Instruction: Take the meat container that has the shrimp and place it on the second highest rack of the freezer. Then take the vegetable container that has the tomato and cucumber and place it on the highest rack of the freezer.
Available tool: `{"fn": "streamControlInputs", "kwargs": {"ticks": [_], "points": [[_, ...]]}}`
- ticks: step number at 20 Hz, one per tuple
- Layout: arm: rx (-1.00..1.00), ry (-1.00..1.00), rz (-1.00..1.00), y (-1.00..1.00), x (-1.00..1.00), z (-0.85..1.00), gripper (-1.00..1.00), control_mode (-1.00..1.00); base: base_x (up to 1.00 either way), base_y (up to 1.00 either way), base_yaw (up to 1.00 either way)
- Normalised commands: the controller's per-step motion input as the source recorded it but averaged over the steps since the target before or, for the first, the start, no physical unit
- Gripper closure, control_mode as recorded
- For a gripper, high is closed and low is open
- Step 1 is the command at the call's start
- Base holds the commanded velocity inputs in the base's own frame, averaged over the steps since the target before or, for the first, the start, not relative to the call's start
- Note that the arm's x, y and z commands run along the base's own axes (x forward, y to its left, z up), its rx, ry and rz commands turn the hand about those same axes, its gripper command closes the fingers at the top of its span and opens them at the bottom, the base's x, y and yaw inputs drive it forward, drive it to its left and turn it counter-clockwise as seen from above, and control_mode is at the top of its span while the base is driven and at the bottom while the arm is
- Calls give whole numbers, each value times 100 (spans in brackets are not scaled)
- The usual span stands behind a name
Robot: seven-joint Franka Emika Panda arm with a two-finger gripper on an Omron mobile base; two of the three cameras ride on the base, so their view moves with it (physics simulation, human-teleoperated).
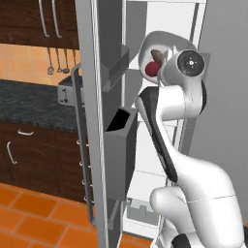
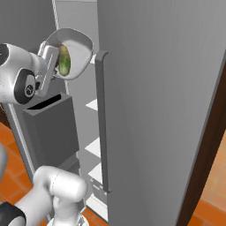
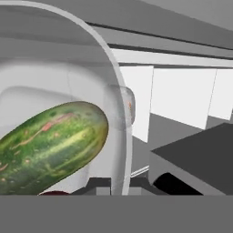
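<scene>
- The gripper (image 2: 56, 62) pinches the vegetable container's (image 2: 78, 49) rim, raised at the open freezer (image 1: 167, 19).
- Cucumber (image 3: 50, 145) and tomato (image 1: 152, 69) lie inside.
- Dark worktop (image 1: 29, 99), orange floor tiles (image 1: 34, 218).

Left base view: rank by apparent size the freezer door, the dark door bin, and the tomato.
1. freezer door, tallest, running the full frame height.
2. dark door bin, mid-sized.
3. tomato, smallest, sitting in the container the gripper is shut on.

The gaps are wide enough that nearness leaves the order unchanged.

1 cucumber (image 3: 50, 145), 1 tomato (image 1: 152, 69), maybe
</scene>
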Motion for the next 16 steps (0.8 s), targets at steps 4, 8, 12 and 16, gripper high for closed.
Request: {"fn": "streamControlInputs", "kwargs": {"ticks": [4, 8, 12, 16], "points": [[0, 0, 0, 0, 79, 0, 100, -100, 0, 0, 0], [0, 1, 0, -13, 56, 2, 100, -100, 0, 0, 0], [0, 2, 0, -7, 66, 0, 100, -100, 0, 0, 0], [0, 1, 0, -4, 67, 0, 100, -100, 0, 0, 0]]}}
